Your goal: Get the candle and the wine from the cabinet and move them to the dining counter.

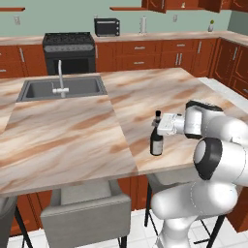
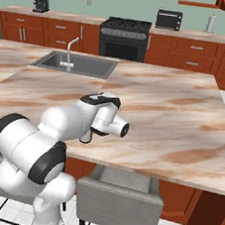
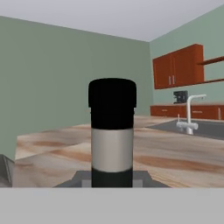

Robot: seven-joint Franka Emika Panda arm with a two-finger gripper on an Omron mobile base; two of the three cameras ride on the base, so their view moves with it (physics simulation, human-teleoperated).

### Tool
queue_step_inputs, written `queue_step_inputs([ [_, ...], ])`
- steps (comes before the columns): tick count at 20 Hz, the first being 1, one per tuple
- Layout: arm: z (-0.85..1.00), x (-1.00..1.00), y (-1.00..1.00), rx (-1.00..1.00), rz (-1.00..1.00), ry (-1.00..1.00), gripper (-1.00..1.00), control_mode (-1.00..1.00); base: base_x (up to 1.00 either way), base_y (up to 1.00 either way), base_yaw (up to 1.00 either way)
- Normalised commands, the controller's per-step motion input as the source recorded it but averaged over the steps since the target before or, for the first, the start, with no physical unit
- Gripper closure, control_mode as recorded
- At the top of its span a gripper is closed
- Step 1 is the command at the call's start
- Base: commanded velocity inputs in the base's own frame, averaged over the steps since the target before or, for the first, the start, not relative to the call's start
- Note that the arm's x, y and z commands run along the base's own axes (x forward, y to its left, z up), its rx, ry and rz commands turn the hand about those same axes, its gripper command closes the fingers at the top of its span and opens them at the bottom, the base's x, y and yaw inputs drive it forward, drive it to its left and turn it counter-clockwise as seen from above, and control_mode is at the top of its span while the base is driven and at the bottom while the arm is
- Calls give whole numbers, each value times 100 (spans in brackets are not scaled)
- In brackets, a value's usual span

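The wine [image 1: 156, 140], a dark bottle with a black cap, stands upright on the dining counter [image 1: 72, 131] near its front edge. My gripper [image 1: 157, 122] is shut on its neck, reaching in from the right. In the hand view the wine's black cap and pale neck band [image 3: 112, 131] stand close in front of me. From the right base view my arm covers the bottle. The lower edge of the cabinet [image 1: 157, 5] shows at the top of the left base view. The candle shows small inside it.
A sink with a faucet [image 1: 62, 87] is set into the island's far left. Grey stools [image 1: 85, 213] stand under the front overhang. On the wall counter behind are a stove [image 1: 69, 48], a toaster oven [image 1: 107, 27] and a paper-towel roll [image 1: 143, 24].
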Motion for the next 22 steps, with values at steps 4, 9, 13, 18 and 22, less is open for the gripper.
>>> queue_step_inputs([
  [4, -4, 17, 0, 0, 0, 1, 100, -100, 0, 0, 0],
  [9, 0, 28, 0, 0, 0, 0, 100, -100, 0, 0, 0],
  [13, 0, 36, 0, 0, 0, 0, 100, -100, 0, 0, 0],
  [18, 0, 41, 0, 0, 0, 0, 100, -100, 0, 0, 0],
  [22, 0, 37, 0, 0, 0, 0, 100, -100, 0, 0, 0],
])
